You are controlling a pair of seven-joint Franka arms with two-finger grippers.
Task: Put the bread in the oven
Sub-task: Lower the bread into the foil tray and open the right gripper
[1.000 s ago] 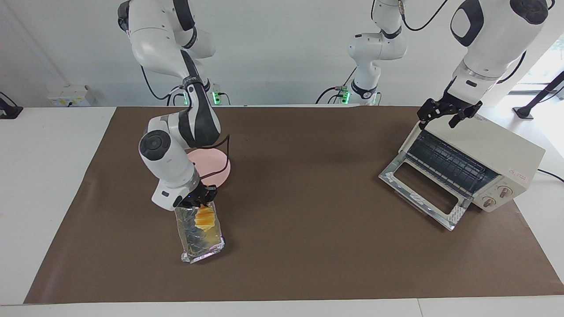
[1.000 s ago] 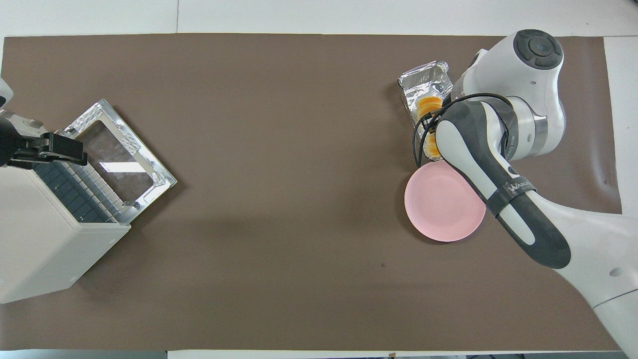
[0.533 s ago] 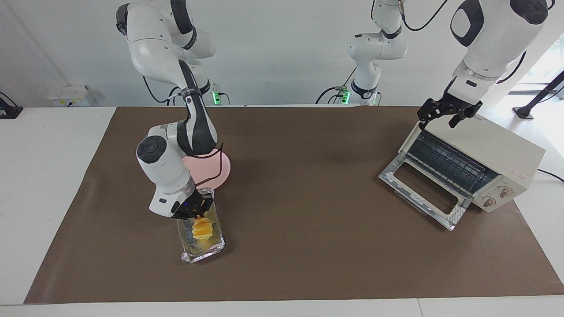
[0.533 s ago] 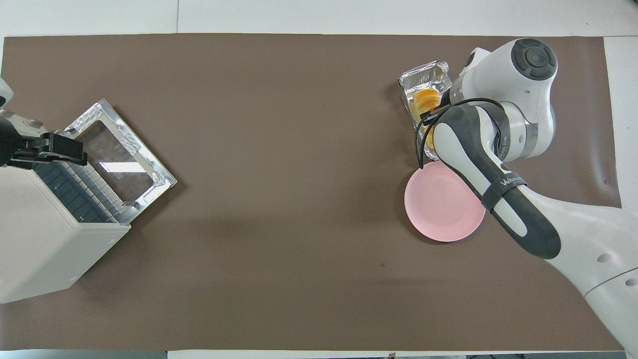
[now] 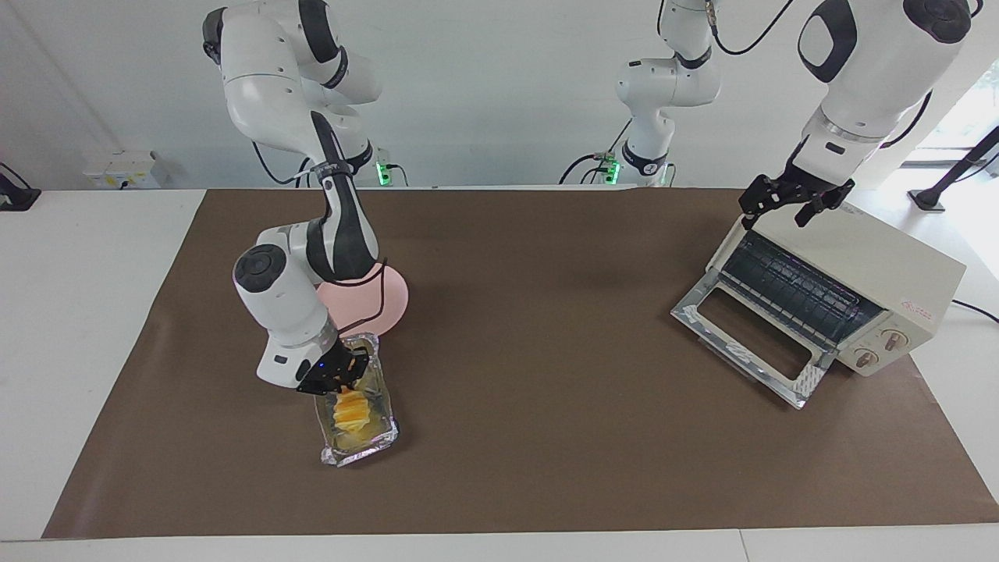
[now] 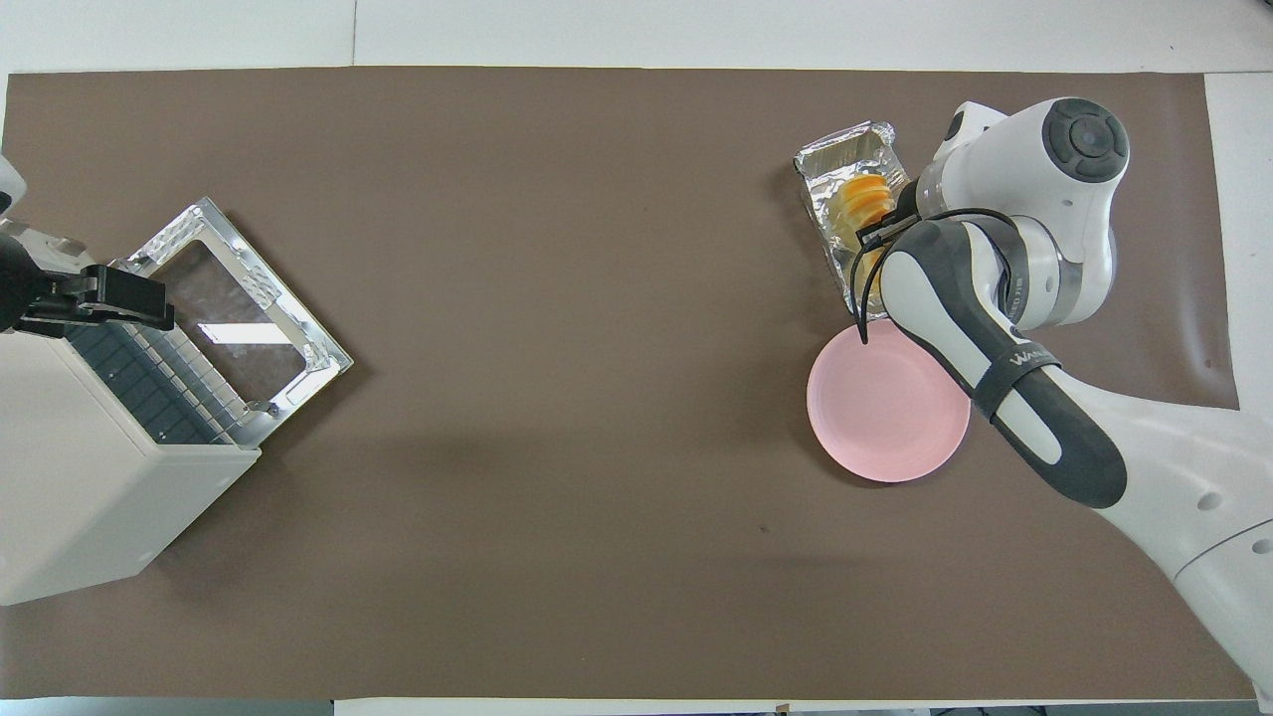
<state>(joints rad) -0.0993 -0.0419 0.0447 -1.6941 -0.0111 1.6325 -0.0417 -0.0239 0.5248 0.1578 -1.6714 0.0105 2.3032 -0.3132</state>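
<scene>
The yellow-orange bread (image 5: pixel 351 412) lies in a crinkled foil tray (image 5: pixel 360 442) toward the right arm's end of the table; it also shows in the overhead view (image 6: pixel 863 202). My right gripper (image 5: pixel 349 373) is low over the middle of the bread. Its own arm hides it from above. The cream-white oven (image 5: pixel 874 257) stands at the left arm's end with its glass door (image 5: pixel 749 337) dropped open. My left gripper (image 5: pixel 780 212) waits open and empty over the oven's top edge.
A round pink plate (image 5: pixel 392 300) lies just nearer the robots than the foil tray, partly covered by the right arm. A brown mat (image 5: pixel 531 328) covers the table. The oven (image 6: pixel 80 477) and its open door (image 6: pixel 234 318) fill one end in the overhead view.
The right arm's wrist has swung outward and its gripper has slid along the tray, away from the plate. The visible part of the bread has shifted with it. The left arm has not moved.
</scene>
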